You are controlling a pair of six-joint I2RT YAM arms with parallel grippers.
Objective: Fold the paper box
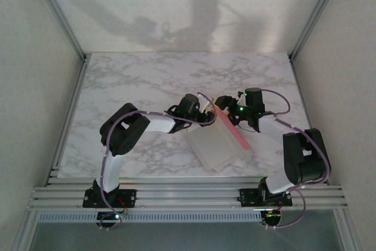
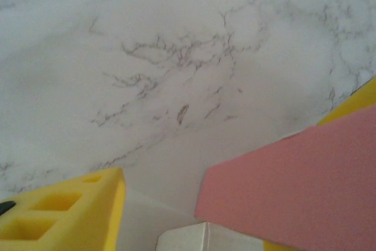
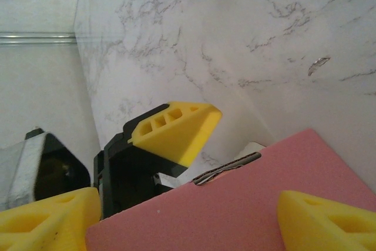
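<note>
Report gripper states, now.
Left gripper: open, paper box panel beside one finger.
Right gripper: open, fingers straddling the pink panel.

Marble-pattern table [image 1: 147, 74], pale walls [image 1: 35, 86] around, aluminium rails [image 1: 188, 193] at near edge.

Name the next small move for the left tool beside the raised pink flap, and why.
Likely ease the left tool back from the paper box. Its fingers stand apart with the pink flap between them, unpinched. The right tool has the same raised flap between its own, so it can probably take over the fold.
</note>
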